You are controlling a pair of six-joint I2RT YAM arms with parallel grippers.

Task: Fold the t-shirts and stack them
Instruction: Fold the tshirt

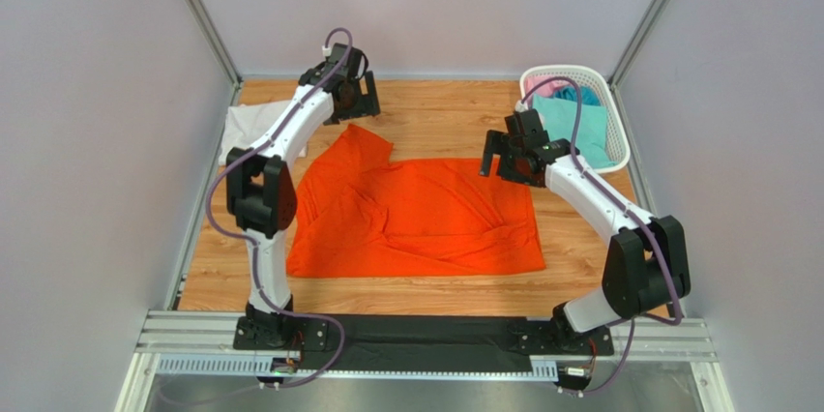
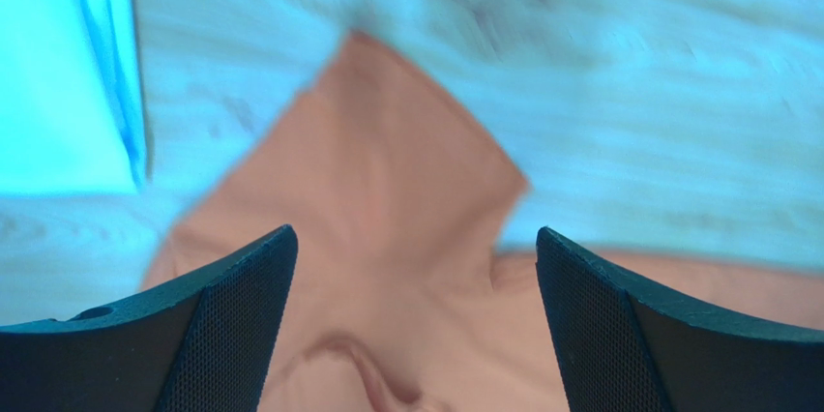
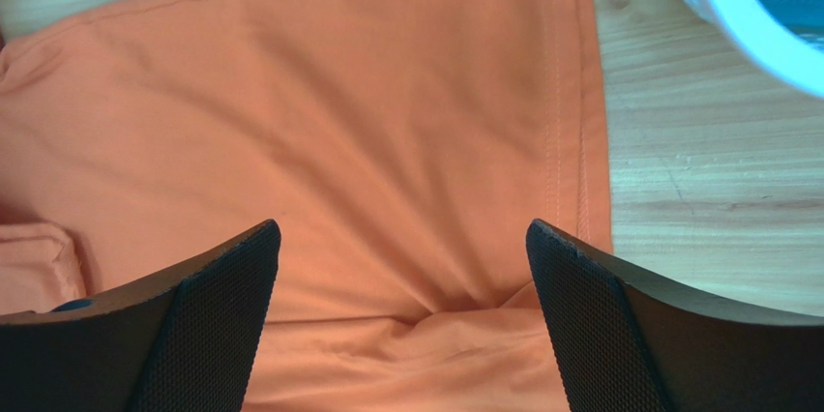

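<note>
Orange shirt (image 1: 416, 214) lies spread flat on the table (image 1: 435, 112), under and between your two grippers, likely laid out ready for folding. Your left gripper (image 2: 416, 238) hangs released over the sleeve (image 2: 387, 161) that sticks out. Your right gripper (image 3: 401, 228), also released, hangs over the stitched hem (image 3: 566, 122). The shirt's length therefore runs from gripper to gripper, hem toward the right one. Just beyond the right gripper, a teal shirt (image 1: 578, 127) waits in the basket (image 1: 619, 141). A white shirt (image 1: 247, 127) lies beside your left arm.
</note>
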